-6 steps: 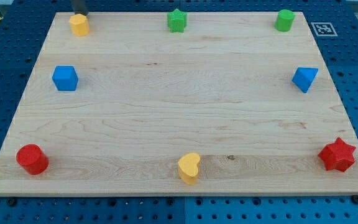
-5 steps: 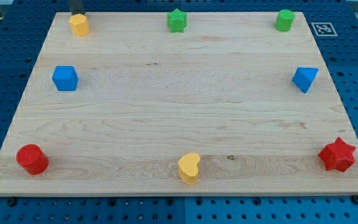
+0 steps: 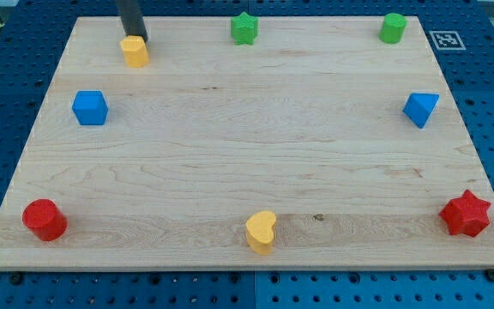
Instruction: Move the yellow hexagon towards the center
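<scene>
The rod's tip, which has no jaws, presses behind the yellow hexagon, mid-push; the board's centre lies well down-right.

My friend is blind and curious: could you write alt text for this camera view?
My tip touches the top edge of the yellow hexagon near a wooden board's top left. Around the edges sit a green star, green cylinder, two blue blocks, red cylinder, red star and yellow heart.

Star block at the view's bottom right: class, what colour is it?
Red. The star shows in the camera view, the only one.
</scene>
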Controlling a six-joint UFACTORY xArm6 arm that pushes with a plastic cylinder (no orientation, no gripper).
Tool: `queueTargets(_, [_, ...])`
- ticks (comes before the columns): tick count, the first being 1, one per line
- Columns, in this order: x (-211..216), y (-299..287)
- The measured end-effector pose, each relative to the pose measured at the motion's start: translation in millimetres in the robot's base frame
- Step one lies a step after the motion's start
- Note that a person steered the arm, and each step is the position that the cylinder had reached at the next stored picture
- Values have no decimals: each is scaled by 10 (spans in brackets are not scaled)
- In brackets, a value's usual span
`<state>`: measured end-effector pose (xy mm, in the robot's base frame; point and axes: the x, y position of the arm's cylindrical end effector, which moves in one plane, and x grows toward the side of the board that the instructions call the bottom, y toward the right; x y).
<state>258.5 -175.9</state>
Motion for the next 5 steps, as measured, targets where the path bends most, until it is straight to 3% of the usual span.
queueTargets(5, [572, -299])
